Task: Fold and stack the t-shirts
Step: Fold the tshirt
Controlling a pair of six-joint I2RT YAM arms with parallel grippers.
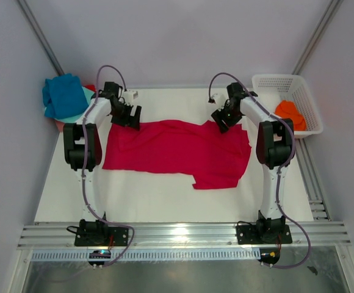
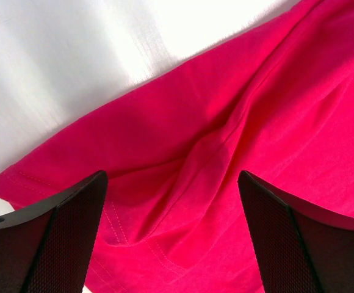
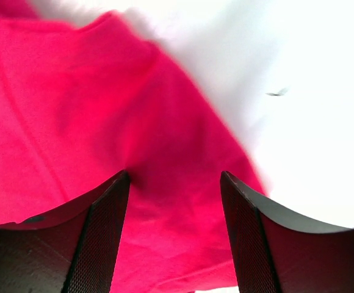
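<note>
A large crimson t-shirt lies spread out on the white table, one sleeve pointing toward the near side. My left gripper hangs over its far left corner. In the left wrist view that gripper is open, its fingers wide apart above a creased, stitched hem. My right gripper is at the shirt's far right edge. There it is open too, with the cloth's edge lying between its fingers. A blue t-shirt tops a pile at the far left. An orange one sits in the basket.
A white lattice basket stands at the far right beside the right arm. The pile at the far left shows teal cloth under the blue. Grey walls close in the far side and both flanks. A metal rail runs along the near edge.
</note>
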